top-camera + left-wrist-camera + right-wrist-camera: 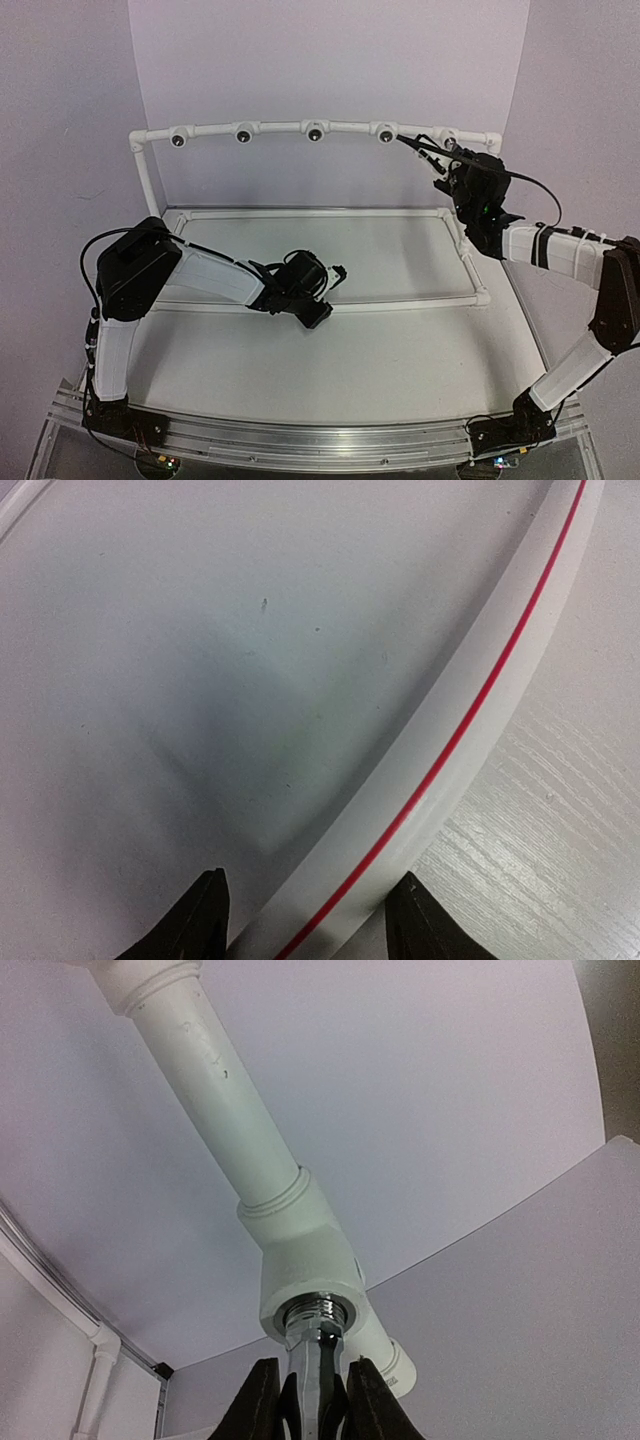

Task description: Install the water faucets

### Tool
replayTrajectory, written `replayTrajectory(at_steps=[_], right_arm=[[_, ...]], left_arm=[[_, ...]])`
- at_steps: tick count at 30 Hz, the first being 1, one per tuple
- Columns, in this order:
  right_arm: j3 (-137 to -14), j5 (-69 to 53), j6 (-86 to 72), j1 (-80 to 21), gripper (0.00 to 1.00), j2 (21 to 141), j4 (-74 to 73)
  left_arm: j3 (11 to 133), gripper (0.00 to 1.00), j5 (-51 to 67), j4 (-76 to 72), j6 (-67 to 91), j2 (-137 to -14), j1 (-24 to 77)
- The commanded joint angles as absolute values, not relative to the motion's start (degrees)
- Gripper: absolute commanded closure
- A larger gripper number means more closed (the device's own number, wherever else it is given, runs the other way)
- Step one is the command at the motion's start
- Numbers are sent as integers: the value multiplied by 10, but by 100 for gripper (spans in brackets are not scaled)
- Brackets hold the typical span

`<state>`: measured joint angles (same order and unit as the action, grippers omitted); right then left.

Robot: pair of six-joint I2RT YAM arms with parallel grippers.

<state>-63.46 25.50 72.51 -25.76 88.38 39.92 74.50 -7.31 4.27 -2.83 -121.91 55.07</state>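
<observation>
The right jaws are closed narrowly on a water faucet [318, 1365], gripping its shiny silver body from both sides. Directly beyond their tips, the faucet's threaded end sits in the round mouth of a white tee fitting [305, 1270]. A few threads show at the rim, so it is not fully seated. The rest of the faucet, back between the jaws, is visible down to the picture's edge. The white rail pipe [215, 1090] carrying the fitting runs up and away from the jaws to the left in the right wrist view. In the top view these jaws are raised off the tabletop [350, 370], at the right end of the rail. Four more white fittings [314, 131] with dark holes sit along the rail to their left.

The left jaws are down low at the near bar of the pipe frame, well apart from the right jaws and the faucet. They stand moderately parted. A white pipe with a thin red stripe [470, 730] fills the gap between them and curves off ahead and to the right. I cannot tell whether they press on the pipe or only straddle it. A smooth white surface lies to their left, and wood-grained white tabletop to their right.
</observation>
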Motion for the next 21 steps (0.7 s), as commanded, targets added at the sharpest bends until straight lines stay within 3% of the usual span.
replayTrajectory(at_steps=[1, 21], right_arm=[[-669, 227, 664, -255, 100, 866, 378], [-693, 205, 527, -240, 100, 861, 345]], left_arm=[[689, 100, -14, 211, 79, -1309, 567], [695, 100, -16, 216, 77, -1310, 568]])
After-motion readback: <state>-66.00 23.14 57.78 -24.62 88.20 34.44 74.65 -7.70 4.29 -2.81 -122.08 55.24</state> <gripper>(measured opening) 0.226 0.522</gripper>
